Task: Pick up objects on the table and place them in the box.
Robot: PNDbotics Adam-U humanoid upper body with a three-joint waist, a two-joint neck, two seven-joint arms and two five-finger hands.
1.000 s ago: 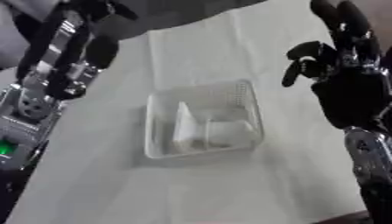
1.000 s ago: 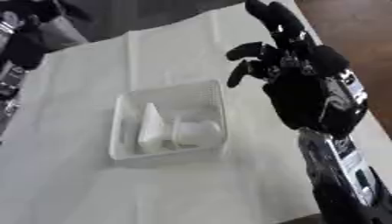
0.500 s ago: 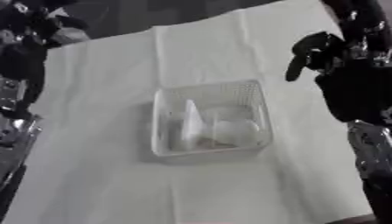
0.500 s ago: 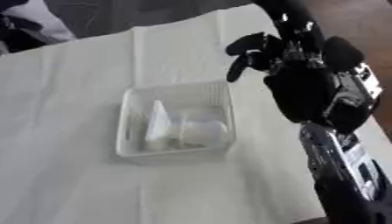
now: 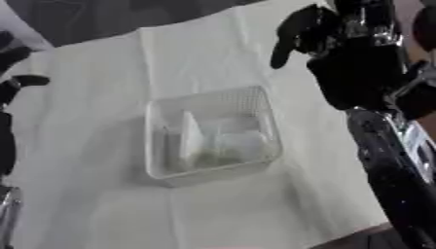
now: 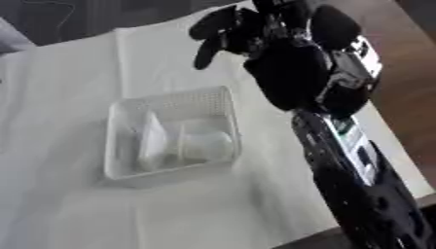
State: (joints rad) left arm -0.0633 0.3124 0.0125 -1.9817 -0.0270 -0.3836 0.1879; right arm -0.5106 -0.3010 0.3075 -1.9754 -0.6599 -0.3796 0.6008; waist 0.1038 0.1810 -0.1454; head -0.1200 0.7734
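Left eye view
- box: white mesh box (image 5: pixel 213 133) mid-bench, on the pale cloth (image 5: pixel 94 97) covering the bench.
- contents: pale objects (image 5: pixel 217 143) already inside, upright white piece beside a rounded white one; can't identify them.
- my right robot hand (image 5: pixel 340 53): raised above the bench, beyond the box's far-right corner, fingers curled, grasping nothing I can see.
- my left robot hand (image 5: pixel 13 82): only a sliver at the left edge, well apart from the box; can't tell if released or clenched.
- loose objects: none visible on the cloth outside the box.

Right eye view
- box: same box (image 6: pixel 170 136), objects sitting in the middle and right part.
- right robot hand (image 6: pixel 255 44): over the cloth just past the box's far rim, not touching it, nothing held.
- bench edge: brown wood (image 6: pixel 400 73) shows to the right of the cloth.

Judgement
- step: placing looks done, everything I can see is in the box; task looks at or near its end.
- next move: check for anything left out of frame; if nothing, move my right arm clear without clipping the box rim.
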